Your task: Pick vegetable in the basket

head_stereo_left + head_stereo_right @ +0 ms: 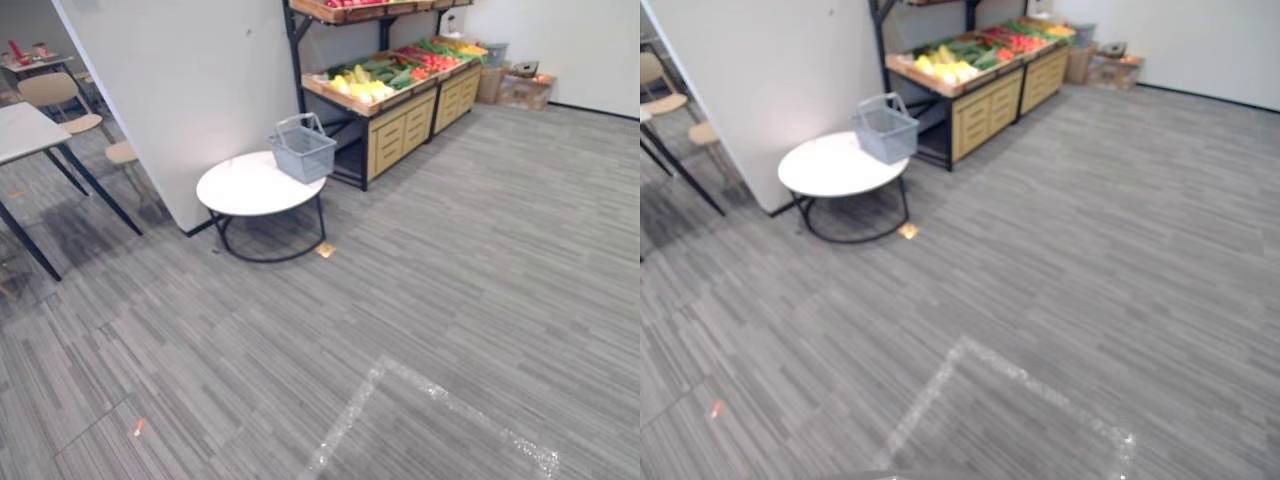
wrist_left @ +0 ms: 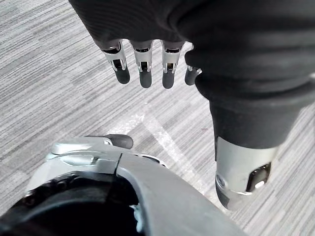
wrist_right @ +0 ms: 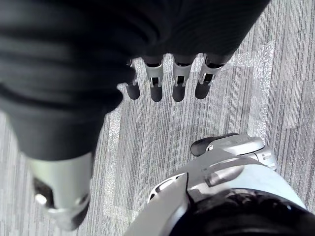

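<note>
A grey wire basket (image 1: 302, 148) stands on the far edge of a round white table (image 1: 250, 188), a few metres ahead. Behind it a wooden produce stand (image 1: 395, 100) holds yellow, green and red vegetables (image 1: 372, 80). In the left wrist view my left hand (image 2: 147, 64) hangs over the carpet with relaxed fingers and holds nothing. My right hand (image 3: 172, 78) hangs the same way in the right wrist view, fingers straight, nothing in it.
A white partition wall (image 1: 170, 90) stands left of the round table. A dark-legged table (image 1: 25, 135) and chairs (image 1: 60, 95) are at the far left. Cardboard boxes (image 1: 520, 88) lie beyond the stand. Pale tape lines (image 1: 400, 385) cross the grey carpet.
</note>
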